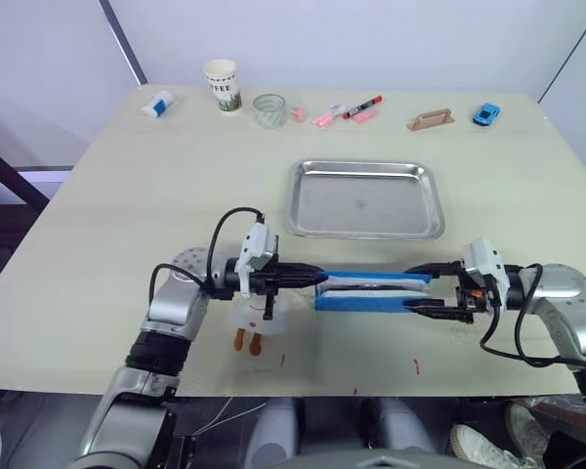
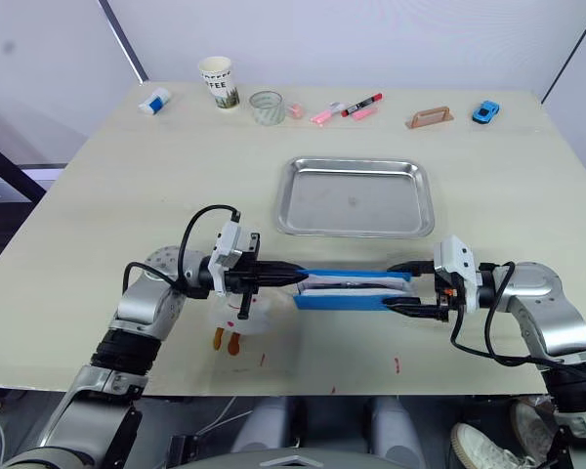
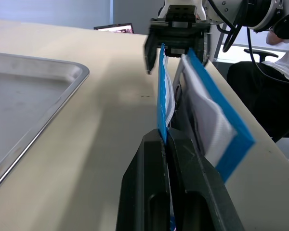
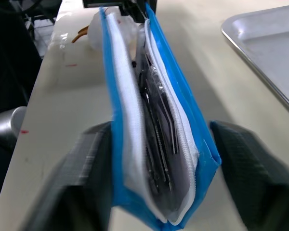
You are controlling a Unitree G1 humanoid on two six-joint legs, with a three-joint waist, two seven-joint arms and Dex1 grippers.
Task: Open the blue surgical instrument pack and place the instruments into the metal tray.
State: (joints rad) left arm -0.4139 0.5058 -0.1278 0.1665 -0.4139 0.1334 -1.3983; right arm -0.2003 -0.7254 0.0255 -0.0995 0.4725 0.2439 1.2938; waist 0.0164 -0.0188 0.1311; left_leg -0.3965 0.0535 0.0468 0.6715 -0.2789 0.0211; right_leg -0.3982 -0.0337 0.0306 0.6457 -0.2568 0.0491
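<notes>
Blue surgical instrument pack [image 1: 371, 291] stands on edge near table [image 1: 98, 205] front, at 6 o'clock from metal tray [image 1: 364, 199], partly spread. Left gripper [image 1: 317, 278] clenched on far flap at pack's left end. Right gripper [image 1: 425, 291] fingers spread wide, straddling right end. Dark instruments [image 4: 159, 130] sit inside white lining. Tray sits bare.

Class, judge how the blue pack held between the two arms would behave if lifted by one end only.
The blue pack looks like soft fabric, so it would probably sag. Its sides gape apart, so the dark instruments inside might slide out. Those tools likely make it heavyish for its size.
</notes>
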